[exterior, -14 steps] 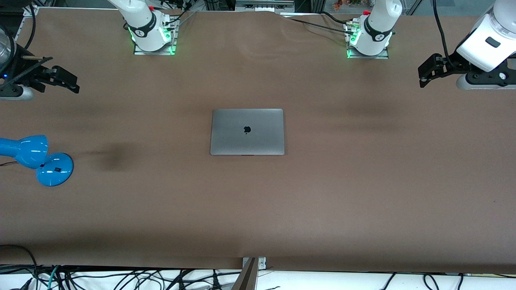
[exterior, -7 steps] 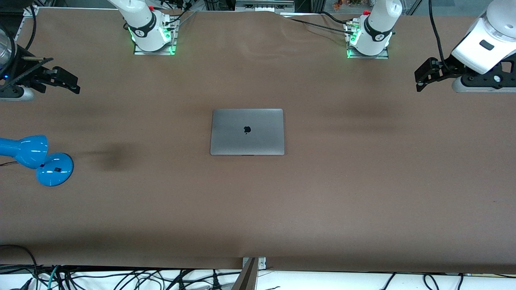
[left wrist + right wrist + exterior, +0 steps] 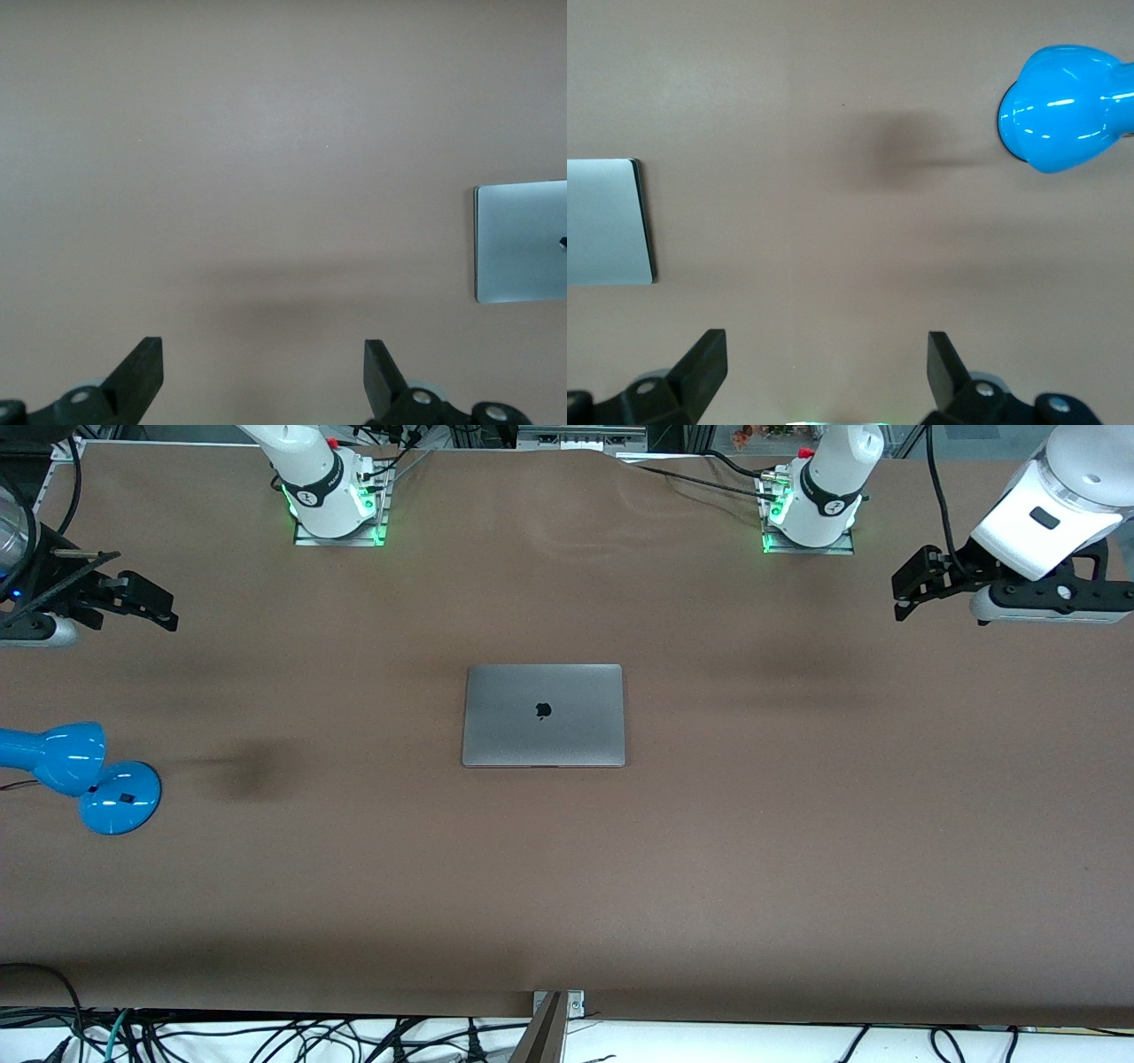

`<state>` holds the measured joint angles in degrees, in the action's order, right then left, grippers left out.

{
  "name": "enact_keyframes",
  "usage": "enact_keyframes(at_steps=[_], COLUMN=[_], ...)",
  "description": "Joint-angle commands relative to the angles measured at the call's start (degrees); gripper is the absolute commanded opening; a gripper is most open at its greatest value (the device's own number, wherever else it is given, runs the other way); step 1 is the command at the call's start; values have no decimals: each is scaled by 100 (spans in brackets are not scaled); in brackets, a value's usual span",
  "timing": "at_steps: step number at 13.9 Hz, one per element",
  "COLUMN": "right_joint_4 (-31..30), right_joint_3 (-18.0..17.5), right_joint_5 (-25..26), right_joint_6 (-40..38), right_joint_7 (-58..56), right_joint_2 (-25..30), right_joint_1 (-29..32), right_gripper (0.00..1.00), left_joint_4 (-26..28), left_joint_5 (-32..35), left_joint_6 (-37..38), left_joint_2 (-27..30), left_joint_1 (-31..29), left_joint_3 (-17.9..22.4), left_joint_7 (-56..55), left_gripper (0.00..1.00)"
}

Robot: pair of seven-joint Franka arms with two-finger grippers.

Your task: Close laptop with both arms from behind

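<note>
The table (image 3: 797,850), covered in brown, fills nearly the whole front view. The two white arms rise from bases along the top edge of that view, the right arm's base (image 3: 335,500) in the upper left of the frame and the left arm's base (image 3: 811,509) in the upper right.

The laptop (image 3: 543,715) lies shut and flat at the centre of the frame, its grey lid and black logo facing up, with bare table all around it and nothing touching it.

A blue desk lamp (image 3: 80,772) stands at the left edge of the frame, toward the right arm's end of the table, well apart from the laptop.

The left gripper (image 3: 905,593) hangs over the table at the upper right of the frame, fingers (image 3: 142,372) spread wide. The right gripper (image 3: 151,607) hangs at the upper left, fingers (image 3: 704,363) likewise spread, gripping nothing.
</note>
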<state>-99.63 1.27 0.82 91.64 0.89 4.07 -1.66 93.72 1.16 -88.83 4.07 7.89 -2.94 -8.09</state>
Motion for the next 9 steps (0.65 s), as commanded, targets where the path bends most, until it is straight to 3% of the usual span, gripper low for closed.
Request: enact_keyframes(at_steps=[1,9], right_joint_4=[75,66], right_joint_3=[-13,-21], right_joint_5=[-74,-74], right_joint_6=[-76,-76], right_joint_7=[16,16], right_joint_2=[-2,-2], right_joint_1=[7,-1], right_gripper=[100,100], left_joint_4=[164,147], left_joint_5=[-64,-28], left_joint_6=[-91,-38], left_joint_2=[103,68], left_joint_1=[117,55], left_joint_3=[66,57], left_joint_7=[88,308], left_gripper=[100,100])
